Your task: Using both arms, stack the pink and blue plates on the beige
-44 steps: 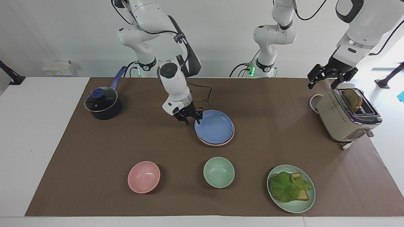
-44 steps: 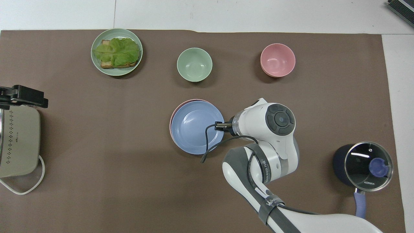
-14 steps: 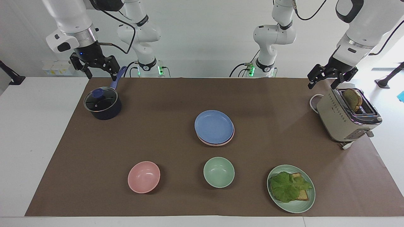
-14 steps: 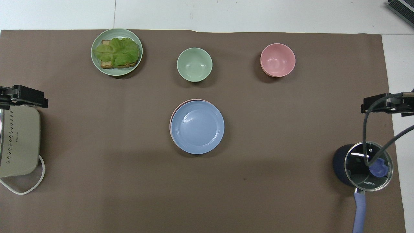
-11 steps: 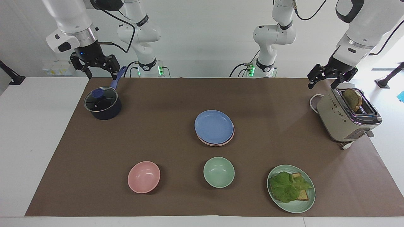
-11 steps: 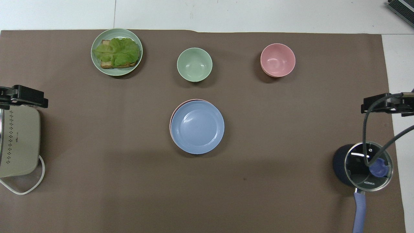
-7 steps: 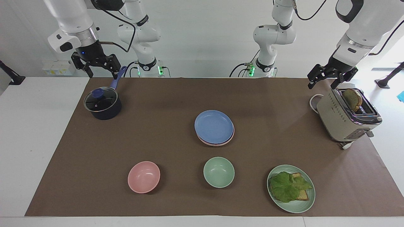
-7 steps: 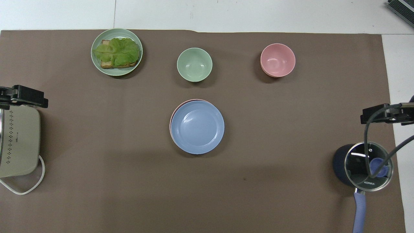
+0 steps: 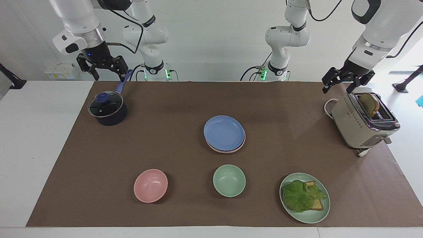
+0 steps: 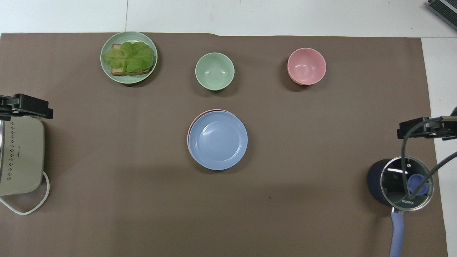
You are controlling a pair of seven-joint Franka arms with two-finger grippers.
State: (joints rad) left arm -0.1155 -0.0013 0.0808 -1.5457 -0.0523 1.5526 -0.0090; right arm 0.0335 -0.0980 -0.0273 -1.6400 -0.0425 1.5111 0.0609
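Observation:
The blue plate (image 9: 224, 133) (image 10: 218, 140) lies on top of a stack in the middle of the brown mat. Under it only the rim of the pink plate (image 9: 228, 152) (image 10: 196, 119) shows. The beige plate is hidden. My right gripper (image 9: 110, 76) (image 10: 428, 127) hangs open and empty over the pot, well away from the stack. At the left arm's end of the table my left gripper (image 9: 337, 87) (image 10: 21, 106) waits open and empty above the toaster.
A dark pot with a glass lid (image 9: 107, 109) stands at the right arm's end. The toaster (image 9: 363, 122) holds a slice of bread. Farther from the robots than the stack are a pink bowl (image 9: 150, 185), a green bowl (image 9: 229, 180) and a green plate (image 9: 314, 216) with lettuce and toast.
The right gripper left the blue plate's rim and rose to above the pot; in the last second it drifted slightly toward the robots. The stack and the left arm have not moved.

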